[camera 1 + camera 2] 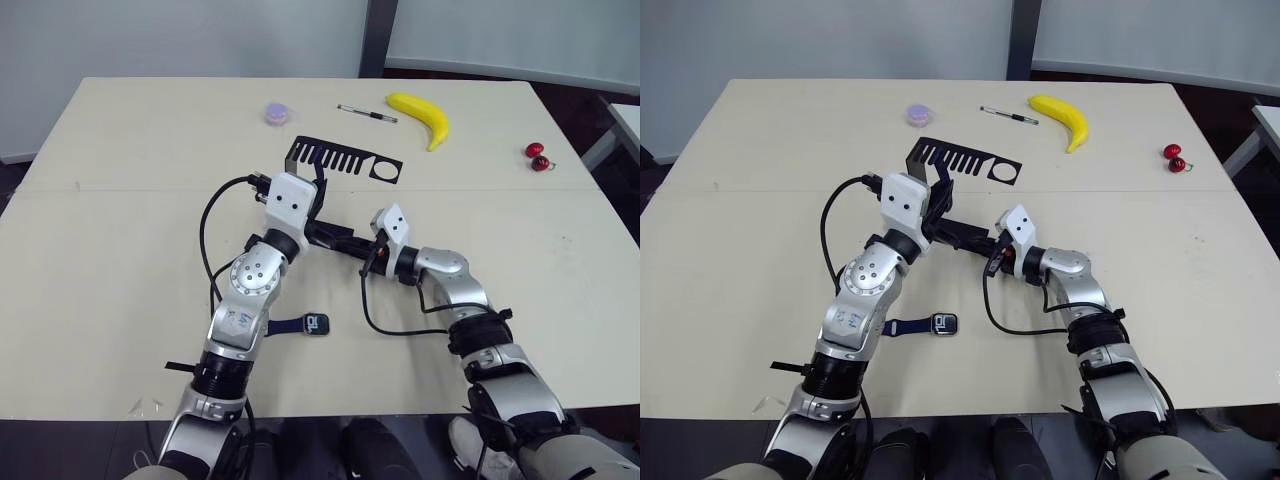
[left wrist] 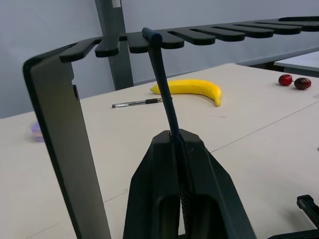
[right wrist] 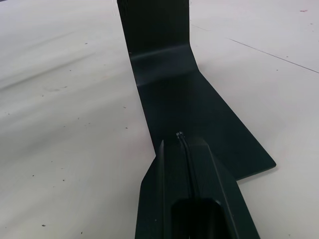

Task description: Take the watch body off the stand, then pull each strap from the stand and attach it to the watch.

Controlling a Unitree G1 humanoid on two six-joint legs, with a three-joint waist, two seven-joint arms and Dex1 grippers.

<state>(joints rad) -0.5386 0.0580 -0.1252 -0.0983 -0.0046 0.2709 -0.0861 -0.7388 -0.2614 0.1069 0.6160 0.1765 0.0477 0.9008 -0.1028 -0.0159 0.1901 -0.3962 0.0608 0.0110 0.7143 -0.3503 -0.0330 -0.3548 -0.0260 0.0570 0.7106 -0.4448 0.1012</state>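
Observation:
The black stand (image 1: 345,160) is upright mid-table, its comb-slotted top arm (image 2: 199,35) overhead in the left wrist view. One dark strap (image 2: 163,84) hangs from a slot near the upright (image 2: 65,144), and my left gripper (image 2: 173,135) is shut on its lower part. My right gripper (image 3: 179,137) is shut on the edge of the stand's flat foot (image 3: 199,104). The watch body (image 1: 317,324) lies flat on the table by my left forearm, with another dark strap (image 1: 285,326) attached to it.
At the table's far side lie a banana (image 1: 420,115), a thin pen (image 1: 366,113) and a small purple object (image 1: 277,112). Two red cherries (image 1: 538,156) sit at the far right. A black cable (image 1: 390,325) loops near my right arm.

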